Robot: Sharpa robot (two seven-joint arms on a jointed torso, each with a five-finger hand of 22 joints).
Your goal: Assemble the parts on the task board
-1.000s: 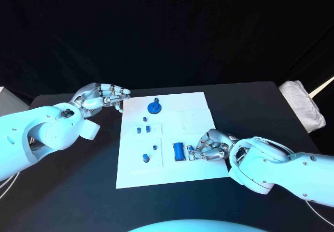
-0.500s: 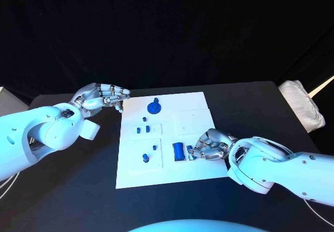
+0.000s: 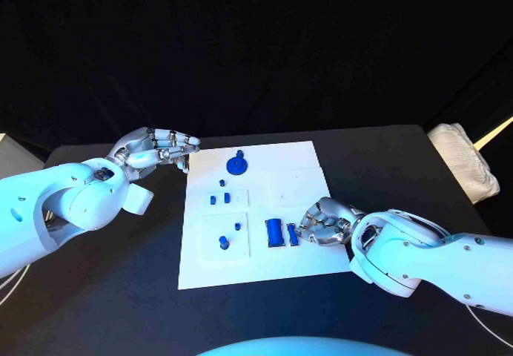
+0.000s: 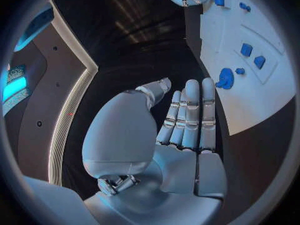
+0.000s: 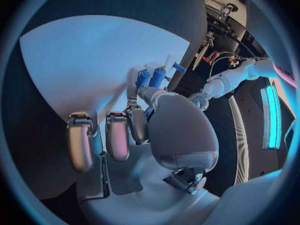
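Head view: right hand (image 3: 326, 222) is next to a blue part (image 3: 292, 234) beside another; left hand (image 3: 155, 148) idle, holding nothing; assembly looks barely begun.

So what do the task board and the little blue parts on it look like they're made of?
The task board looks like matte white plastic or coated sheet: flat, even, no glare, with faint recessed panels. The blue parts look like moulded or printed plastic: uniform colour, dull finish. Neither can be confirmed from looks alone.

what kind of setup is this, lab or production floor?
Likely a lab test bench, not a production floor: a black table against a dark backdrop, one white task board with small blue parts, and loose cables and equipment in the room behind.
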